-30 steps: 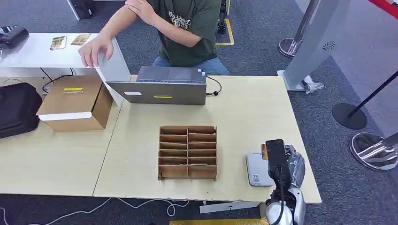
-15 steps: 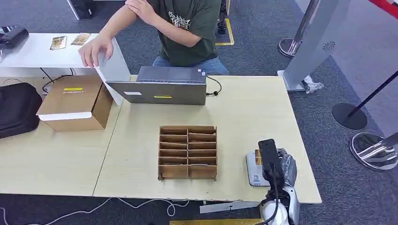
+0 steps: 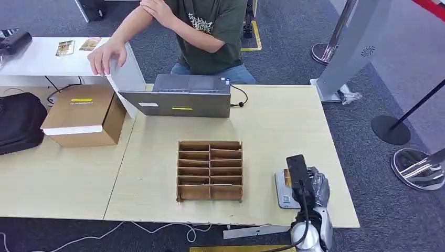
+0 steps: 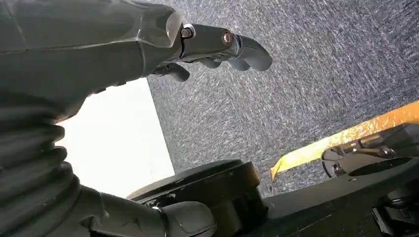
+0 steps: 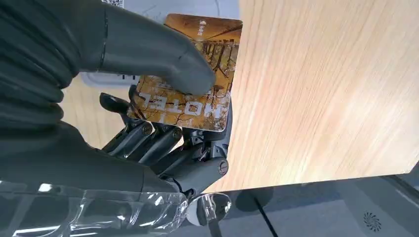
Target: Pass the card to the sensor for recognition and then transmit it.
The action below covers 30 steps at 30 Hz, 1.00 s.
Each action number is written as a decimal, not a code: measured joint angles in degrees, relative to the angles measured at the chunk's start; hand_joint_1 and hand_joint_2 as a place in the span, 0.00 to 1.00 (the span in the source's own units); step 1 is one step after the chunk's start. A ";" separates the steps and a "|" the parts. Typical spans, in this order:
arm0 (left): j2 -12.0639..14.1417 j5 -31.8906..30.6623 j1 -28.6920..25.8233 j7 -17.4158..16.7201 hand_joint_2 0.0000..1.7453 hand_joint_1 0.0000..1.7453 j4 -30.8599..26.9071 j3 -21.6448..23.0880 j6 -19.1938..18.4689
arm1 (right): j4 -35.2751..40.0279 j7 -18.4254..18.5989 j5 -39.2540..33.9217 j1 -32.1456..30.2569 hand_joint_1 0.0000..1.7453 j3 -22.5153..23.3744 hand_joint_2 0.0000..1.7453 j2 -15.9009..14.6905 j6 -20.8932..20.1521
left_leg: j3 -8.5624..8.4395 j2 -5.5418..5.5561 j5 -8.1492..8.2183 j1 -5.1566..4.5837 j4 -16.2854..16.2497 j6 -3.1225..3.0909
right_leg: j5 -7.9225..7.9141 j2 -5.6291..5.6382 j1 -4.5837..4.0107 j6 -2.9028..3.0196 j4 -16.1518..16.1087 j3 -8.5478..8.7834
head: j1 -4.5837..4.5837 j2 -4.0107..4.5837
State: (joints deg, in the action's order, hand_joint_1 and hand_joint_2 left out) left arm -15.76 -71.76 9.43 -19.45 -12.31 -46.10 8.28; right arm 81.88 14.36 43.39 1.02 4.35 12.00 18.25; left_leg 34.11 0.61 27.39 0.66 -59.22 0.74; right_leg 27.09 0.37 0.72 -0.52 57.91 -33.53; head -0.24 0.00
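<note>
One card, brown and gold, printed, was pinched in my right hand: thumb pressed on its printed face, the darker fingers stacked behind it. About half the card stood out past my fingertips; the rest lay under the thumb. Judged thin, light, stiff and smooth-faced, so liable to slide. The flat pinch across both faces near one short edge suited it, leaving the far end free for reading. One sensor, a pale flat pad on the table, lay just below my fingers and the card. One left hand, holding nothing, its fingers loosely curled over carpet.
</note>
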 joint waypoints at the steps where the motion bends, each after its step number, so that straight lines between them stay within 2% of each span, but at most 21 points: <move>1: 0.00 0.00 0.00 -0.02 1.00 0.00 0.00 -0.04 0.00 | -0.20 0.15 0.02 0.16 1.00 0.00 1.00 0.00 -0.44 | -0.01 0.00 0.00 0.00 0.00 0.00 | 0.00 0.00 0.00 0.00 0.00 0.00 | 0.00 0.00; 9: 0.02 -0.02 0.02 -0.35 1.00 0.00 0.00 -0.09 -0.04 | -2.69 1.35 0.37 1.63 1.00 0.07 1.00 -0.04 -2.60 | -0.01 -0.02 0.00 0.00 0.00 0.00 | 0.00 0.00 0.00 0.00 0.00 0.00 | 0.00 0.00; 30: 0.04 0.74 0.00 -0.17 1.00 0.00 0.00 -1.29 0.09 | -7.65 1.53 1.20 4.67 1.00 0.28 1.00 -0.22 -3.34 | -0.03 -0.04 0.00 0.00 0.00 0.00 | 0.00 0.01 0.00 0.00 0.00 0.01 | 0.00 0.00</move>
State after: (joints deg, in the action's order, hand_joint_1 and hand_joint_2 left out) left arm -15.72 -71.01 9.43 -19.63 -12.31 -47.39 8.37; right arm 74.23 15.89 44.59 5.69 4.63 11.78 14.91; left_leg 34.08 0.57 27.39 0.66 -59.22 0.74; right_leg 27.09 0.38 0.72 -0.51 57.91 -33.52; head -0.24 0.00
